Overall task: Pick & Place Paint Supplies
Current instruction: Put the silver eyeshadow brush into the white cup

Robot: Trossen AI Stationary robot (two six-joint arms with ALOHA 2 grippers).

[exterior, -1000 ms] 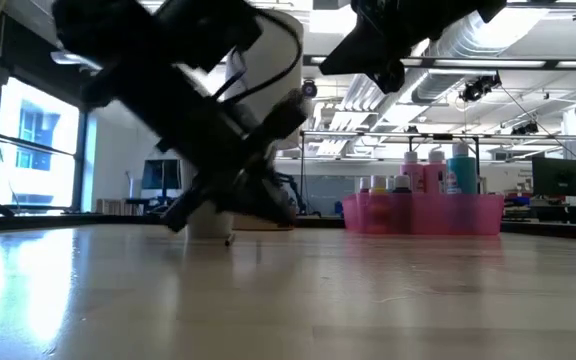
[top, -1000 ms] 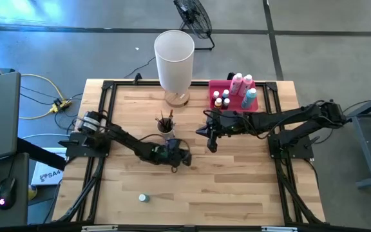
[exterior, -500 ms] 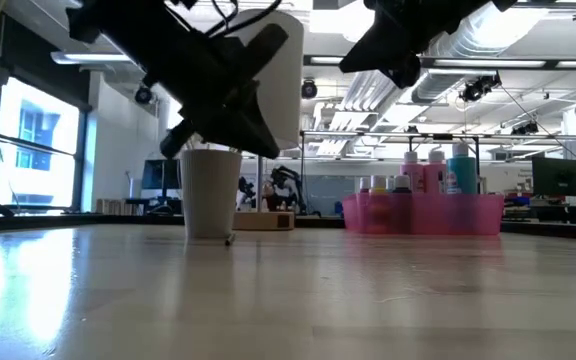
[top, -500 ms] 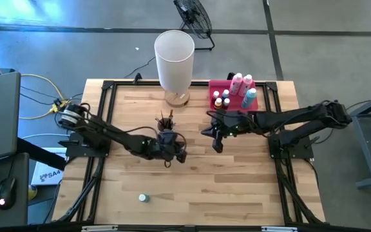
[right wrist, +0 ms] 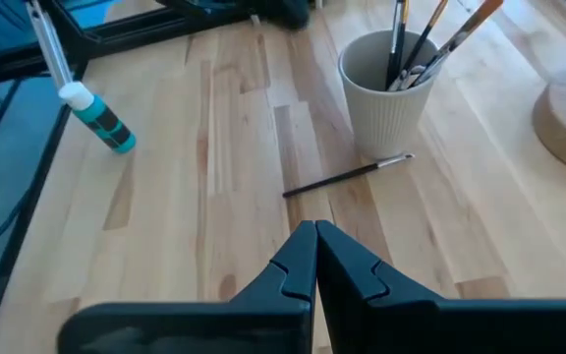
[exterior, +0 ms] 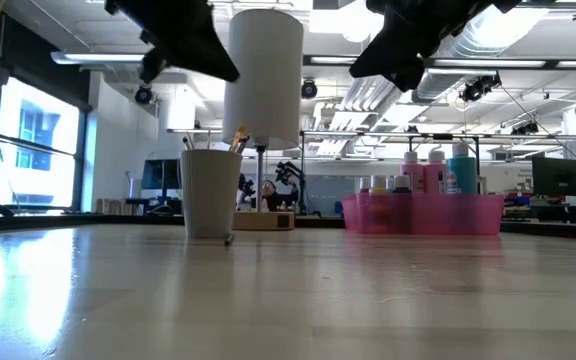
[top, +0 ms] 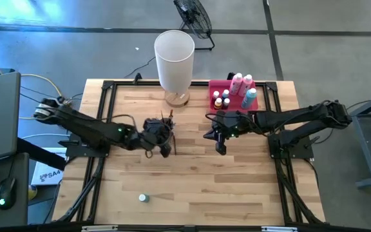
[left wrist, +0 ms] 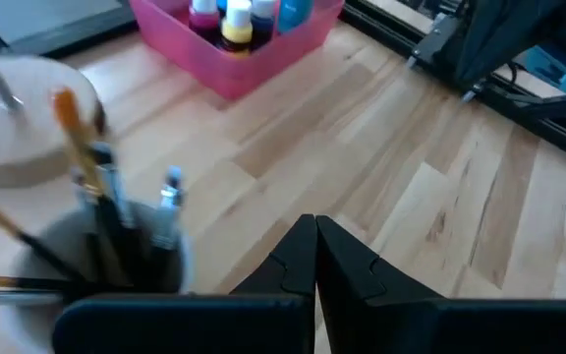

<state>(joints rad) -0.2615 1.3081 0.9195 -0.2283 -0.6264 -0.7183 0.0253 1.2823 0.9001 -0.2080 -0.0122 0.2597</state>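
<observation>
high: straight down | low: table-level, facing room | wrists: close, seemingly both sharing cup (right wrist: 389,90)

L gripper (top: 166,149), shut w/ nothing in it, has pulled back from mid-table toward the table's left edge and lifted; a sec ago it sat low over the wood nearer the front edge, now it's just beside the white cup (top: 161,128) of brushes (right wrist: 408,47), which the low view shows uncovered. One dark-handled paintbrush (right wrist: 347,175) now lies flat on the table (top: 224,187) right by the cup. R gripper (top: 221,148), also shut, has crept slightly toward the right edge.
</observation>
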